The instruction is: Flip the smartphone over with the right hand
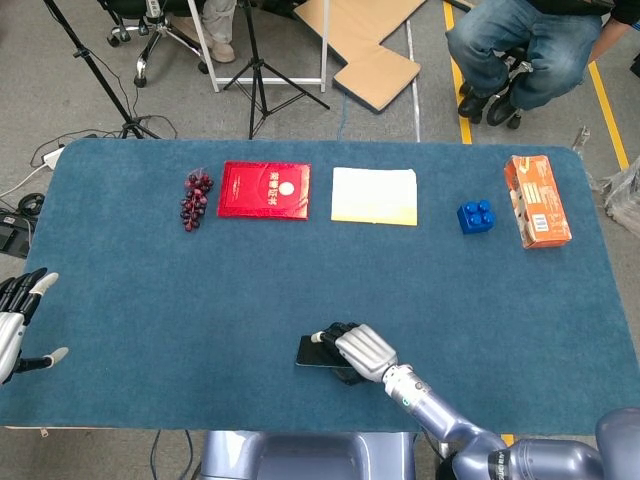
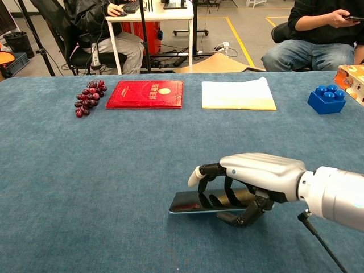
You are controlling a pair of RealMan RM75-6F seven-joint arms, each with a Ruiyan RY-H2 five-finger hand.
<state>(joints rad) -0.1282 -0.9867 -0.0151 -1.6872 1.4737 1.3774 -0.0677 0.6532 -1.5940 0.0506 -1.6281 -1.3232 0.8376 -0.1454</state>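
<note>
The smartphone (image 1: pixel 309 352) (image 2: pixel 186 202) is a dark slab near the table's front edge, a little left of centre. My right hand (image 1: pixel 363 349) (image 2: pixel 257 177) grips its right half, with fingers curled over the top face and the thumb underneath. The phone looks raised slightly off the blue cloth and roughly level; its left end sticks out free. My left hand (image 1: pixel 17 325) hovers at the table's far left edge with fingers apart and nothing in it; the chest view does not show it.
Along the far side lie dark red grapes (image 1: pixel 195 199), a red booklet (image 1: pixel 265 189), a pale yellow paper (image 1: pixel 374 195), a blue brick (image 1: pixel 476 216) and an orange box (image 1: pixel 537 200). The table's front edge (image 1: pixel 300 425) is close in front of the phone.
</note>
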